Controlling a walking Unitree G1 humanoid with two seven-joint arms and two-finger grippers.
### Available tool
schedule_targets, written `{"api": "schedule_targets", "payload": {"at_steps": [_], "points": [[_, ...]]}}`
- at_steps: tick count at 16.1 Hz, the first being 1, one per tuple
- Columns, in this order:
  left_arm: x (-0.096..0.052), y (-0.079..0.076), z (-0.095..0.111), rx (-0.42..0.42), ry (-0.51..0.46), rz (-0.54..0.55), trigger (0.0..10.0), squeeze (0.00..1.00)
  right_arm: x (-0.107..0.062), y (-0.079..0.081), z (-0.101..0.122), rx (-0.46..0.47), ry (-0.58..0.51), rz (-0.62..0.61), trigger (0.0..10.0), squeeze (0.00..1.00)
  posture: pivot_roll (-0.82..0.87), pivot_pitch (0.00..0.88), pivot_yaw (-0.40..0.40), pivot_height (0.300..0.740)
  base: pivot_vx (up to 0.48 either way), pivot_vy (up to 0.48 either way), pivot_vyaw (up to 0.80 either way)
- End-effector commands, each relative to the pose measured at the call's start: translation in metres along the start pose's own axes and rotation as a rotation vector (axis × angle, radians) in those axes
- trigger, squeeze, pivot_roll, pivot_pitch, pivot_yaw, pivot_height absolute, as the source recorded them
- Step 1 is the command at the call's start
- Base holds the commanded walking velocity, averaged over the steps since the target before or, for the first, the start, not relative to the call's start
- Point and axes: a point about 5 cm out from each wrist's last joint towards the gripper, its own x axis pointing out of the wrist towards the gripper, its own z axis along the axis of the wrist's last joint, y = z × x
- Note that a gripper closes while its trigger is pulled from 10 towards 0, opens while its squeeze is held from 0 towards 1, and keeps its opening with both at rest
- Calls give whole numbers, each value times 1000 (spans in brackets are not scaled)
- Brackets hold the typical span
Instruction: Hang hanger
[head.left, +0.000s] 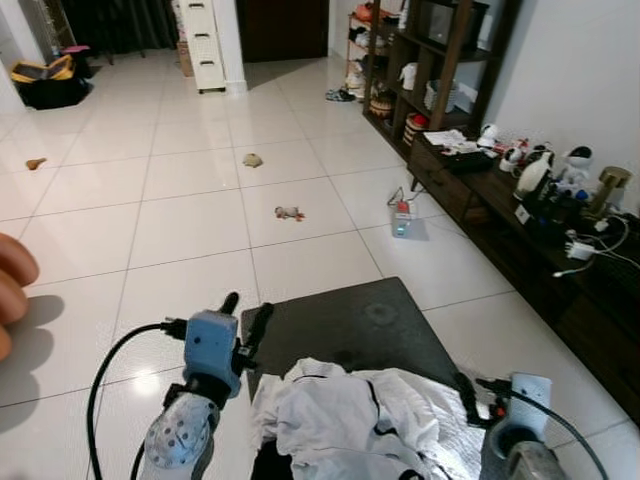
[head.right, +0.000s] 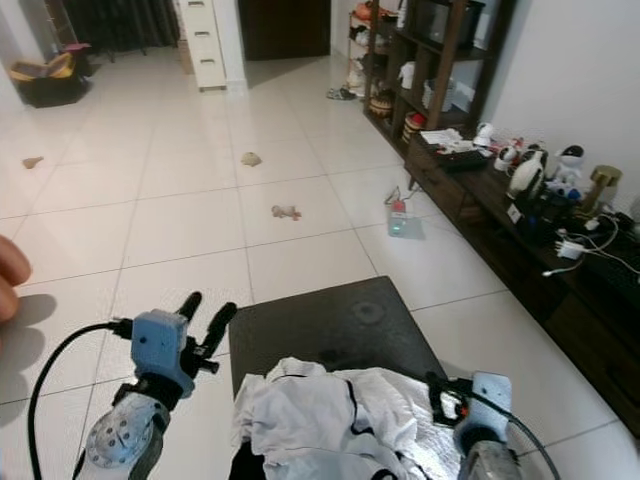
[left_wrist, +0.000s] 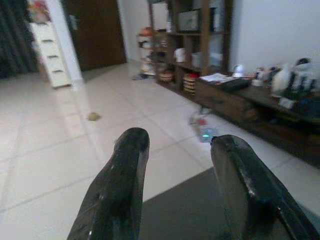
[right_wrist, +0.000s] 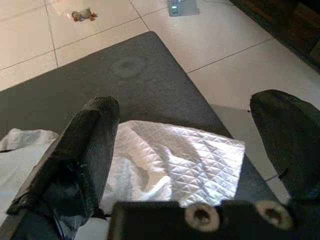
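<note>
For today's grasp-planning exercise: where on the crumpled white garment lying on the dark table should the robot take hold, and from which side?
Probably the raised fold at the top of the white garment, pinched from above. The cloth lies heaped and crumpled on the dark table, so ridges stand up for fingers to close on. The right gripper, open just above the quilted part, is nearest. No hanger is visible.

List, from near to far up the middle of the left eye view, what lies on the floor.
Small toy → beige scrap → white drawer unit.
</note>
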Motion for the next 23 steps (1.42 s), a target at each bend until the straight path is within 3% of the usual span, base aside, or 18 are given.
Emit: {"api": "schedule_targets", "payload": {"at_steps": [1, 5, 9, 17, 23], "points": [[2, -5, 6, -21, -11, -32, 10000, 0, 2, 3, 3, 11, -8, 5, 10000, 0, 24, 0, -33, 740, 0, 0, 0], [-2, -10, 8, -30, -1, -45, 10000, 0, 3, 6, -3, 14, 36, -7, 10000, 0, 32, 8, -27, 735, 0, 0, 0], [-11, -9, 9, -30, 15, -25, 10000, 0, -1, 7, -10, -7, 57, 11, 10000, 0, 59, 38, -42, 685, 0, 0, 0], [-15, -12, 14, -31, 37, -44, 10000, 0, -2, 15, -11, 12, 36, 21, 10000, 0, 41, 98, -28, 669, 0, 0, 0], [-20, -7, 13, -39, 61, 1, 10000, 0, -3, 21, -18, -13, 77, 40, 10000, 0, 50, 129, -31, 669, 0, 0, 0]]}}
